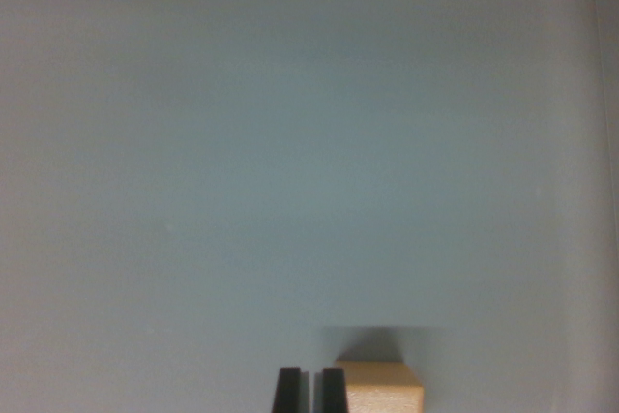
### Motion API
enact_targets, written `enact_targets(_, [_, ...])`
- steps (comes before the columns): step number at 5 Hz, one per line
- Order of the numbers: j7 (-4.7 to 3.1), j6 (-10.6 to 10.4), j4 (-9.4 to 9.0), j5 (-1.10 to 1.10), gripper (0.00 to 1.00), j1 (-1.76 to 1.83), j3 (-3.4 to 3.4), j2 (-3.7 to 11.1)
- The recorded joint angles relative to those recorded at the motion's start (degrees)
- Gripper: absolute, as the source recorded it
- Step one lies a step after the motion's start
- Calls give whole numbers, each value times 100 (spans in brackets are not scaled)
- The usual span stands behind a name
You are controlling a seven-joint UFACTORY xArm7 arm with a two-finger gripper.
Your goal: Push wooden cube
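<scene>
Pale wood, black plastic, matt grey surface

At the bottom edge the cube (383,388) looks like light, unvarnished wood, smooth and dull. The gripper (310,391) fingers beside it seem matt black plastic. The table (290,162) is smooth, matt and grey-blue, with a faint sheen at upper right.

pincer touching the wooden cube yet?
Cannot tell. In the wrist view the pincer has its fingers nearly together, and the right finger sits directly against the wooden cube edge in the image; no gap shows, but contact isn't plain.
</scene>
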Motion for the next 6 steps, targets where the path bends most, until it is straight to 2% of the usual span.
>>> enact_targets(1, [0, 0, 0, 0, 0, 0, 0, 0])
enact_targets(2, [-9, -254, -260, -51, 0, -48, -37, -35])
enact_targets(3, [-9, -254, -260, -51, 0, -48, -37, -35])
enact_targets(4, [-19, -514, -525, -104, 0, -97, -75, -71])
enact_targets(5, [-19, -514, -525, -104, 0, -97, -75, -71])
enact_targets(6, [-29, -779, -796, -157, 0, -148, -114, -108])
